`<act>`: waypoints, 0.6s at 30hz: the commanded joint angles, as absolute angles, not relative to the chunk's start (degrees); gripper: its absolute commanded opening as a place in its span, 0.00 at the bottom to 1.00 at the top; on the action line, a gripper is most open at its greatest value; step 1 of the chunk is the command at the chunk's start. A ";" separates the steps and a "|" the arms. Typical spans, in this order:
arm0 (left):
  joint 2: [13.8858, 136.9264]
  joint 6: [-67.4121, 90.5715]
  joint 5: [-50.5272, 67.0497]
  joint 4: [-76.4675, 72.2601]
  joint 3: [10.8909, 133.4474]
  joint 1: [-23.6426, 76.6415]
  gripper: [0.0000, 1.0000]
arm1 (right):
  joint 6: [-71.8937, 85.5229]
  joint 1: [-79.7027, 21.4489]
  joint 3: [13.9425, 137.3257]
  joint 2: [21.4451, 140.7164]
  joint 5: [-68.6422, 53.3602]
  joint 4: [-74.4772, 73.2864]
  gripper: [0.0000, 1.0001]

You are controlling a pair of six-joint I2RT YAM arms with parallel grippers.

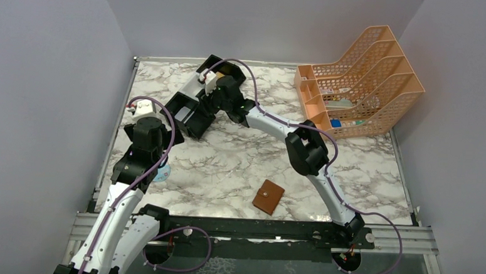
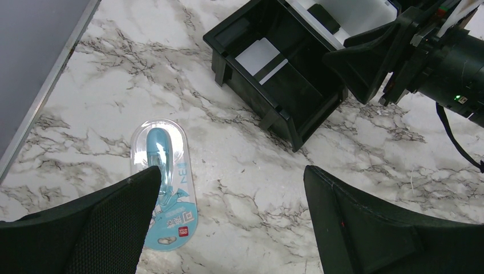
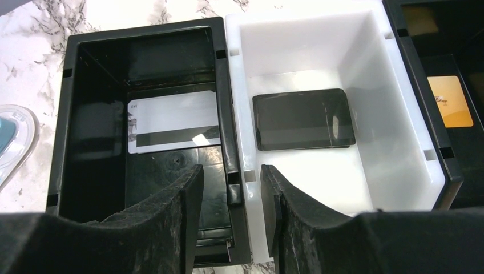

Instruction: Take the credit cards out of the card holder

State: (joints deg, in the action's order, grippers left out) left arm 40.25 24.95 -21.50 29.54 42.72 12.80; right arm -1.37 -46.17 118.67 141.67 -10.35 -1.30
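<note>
the right gripper (image 3: 231, 171) is hovering low over the tray (image 3: 142, 29), straddling the wall between its black and white bins, jaws narrowly apart and grasping nothing. 1 pale striped card (image 3: 171, 121) is lying in the left black bin, 1 gold-tan card (image 3: 450, 101) in the right one. the dark flat piece (image 3: 302, 119) in the white bin may be card or block, i cannot tell. the card holder (image 1: 268, 197) is lying folded on the table (image 1: 226, 167), well apart. the left gripper (image 2: 231, 177) is hanging fully released. the drop-off step seems to be wrapping up, and the next move is calling for the jaws to close on the wall between the bins.
</note>
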 commanded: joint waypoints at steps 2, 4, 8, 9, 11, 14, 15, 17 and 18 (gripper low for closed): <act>39.83 25.05 -22.74 28.88 42.36 12.48 0.99 | -2.14 -46.84 117.08 141.44 -7.41 -2.30 0.41; 39.94 25.03 -22.69 28.95 42.36 12.48 0.99 | -1.80 -46.80 116.50 140.99 -6.56 -2.29 0.39; 40.02 24.96 -22.63 28.95 42.36 12.48 0.99 | 0.69 -46.83 115.11 139.10 -4.71 -3.60 0.34; 40.01 24.95 -22.67 28.94 42.36 12.48 0.99 | 1.57 -46.91 114.08 138.37 -3.88 -3.40 0.33; 39.96 24.91 -22.65 28.93 42.36 12.48 0.99 | 3.20 -47.00 111.19 136.42 -1.39 -2.56 0.33; 40.00 24.89 -22.53 28.87 42.28 12.47 0.99 | 5.92 -47.10 105.16 132.89 2.07 -0.65 0.29; 40.06 24.95 -22.45 28.91 42.28 12.48 0.99 | 7.01 -47.15 102.89 131.68 3.27 -0.05 0.28; 40.15 24.96 -22.32 28.88 42.28 12.48 0.99 | 9.18 -47.15 98.67 129.03 5.02 1.52 0.28; 40.29 24.97 -22.24 28.91 42.26 12.48 0.99 | 9.87 -47.19 96.77 127.88 5.66 2.20 0.28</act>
